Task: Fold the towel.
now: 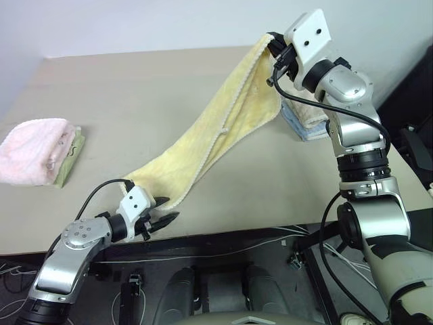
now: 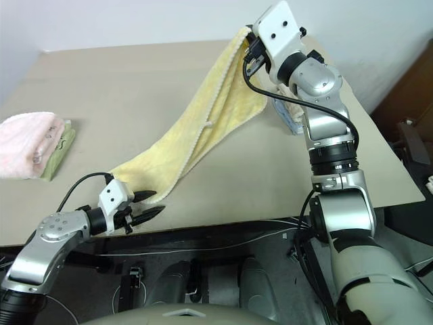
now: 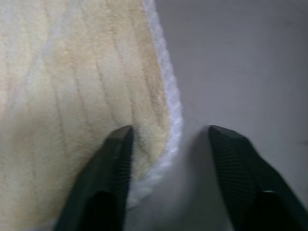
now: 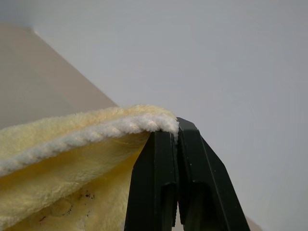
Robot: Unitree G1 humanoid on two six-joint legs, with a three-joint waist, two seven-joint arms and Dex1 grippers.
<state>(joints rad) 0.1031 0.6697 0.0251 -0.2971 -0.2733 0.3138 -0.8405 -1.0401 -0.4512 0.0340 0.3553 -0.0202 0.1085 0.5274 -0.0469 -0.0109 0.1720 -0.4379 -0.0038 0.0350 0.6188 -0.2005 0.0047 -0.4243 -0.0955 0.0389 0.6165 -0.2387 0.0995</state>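
Over the table (image 1: 135,101), right tool (image 4: 177,126) pinches the towel (image 1: 223,128) corner aloft.

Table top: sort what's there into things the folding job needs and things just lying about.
Part of the job:
- yellow towel, one corner raised
- right claw, shut on that corner
- left claw, open at the towel's near corner

Lying about:
- pink towel on a green cloth
- folded cloths behind the right arm
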